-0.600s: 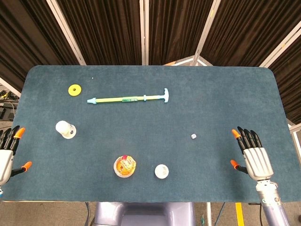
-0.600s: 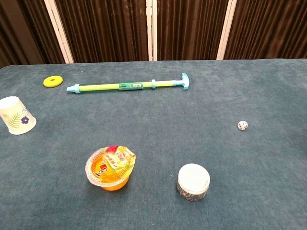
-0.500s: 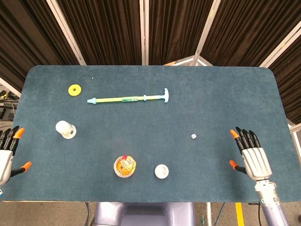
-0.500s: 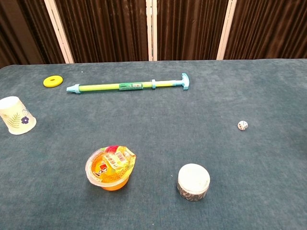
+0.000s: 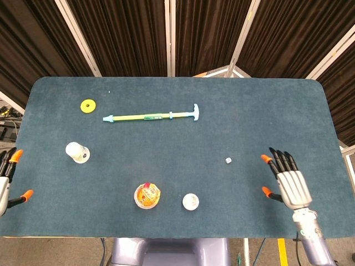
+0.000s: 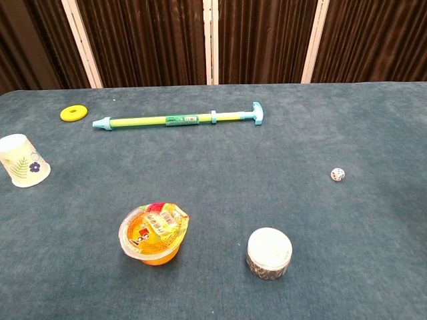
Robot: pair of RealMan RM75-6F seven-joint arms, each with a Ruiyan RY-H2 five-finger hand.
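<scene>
The right hand lies flat with fingers spread at the lower right of the head view, holding nothing. The small die sits nearest it, to its left on the blue counter. The left hand is half cut off by the left edge, fingers apart and empty; the paper cup stands nearby. Neither hand shows in the chest view.

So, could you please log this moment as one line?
right hand: open, nearest die | left hand: open, at table edge | paper cup: standing
</scene>
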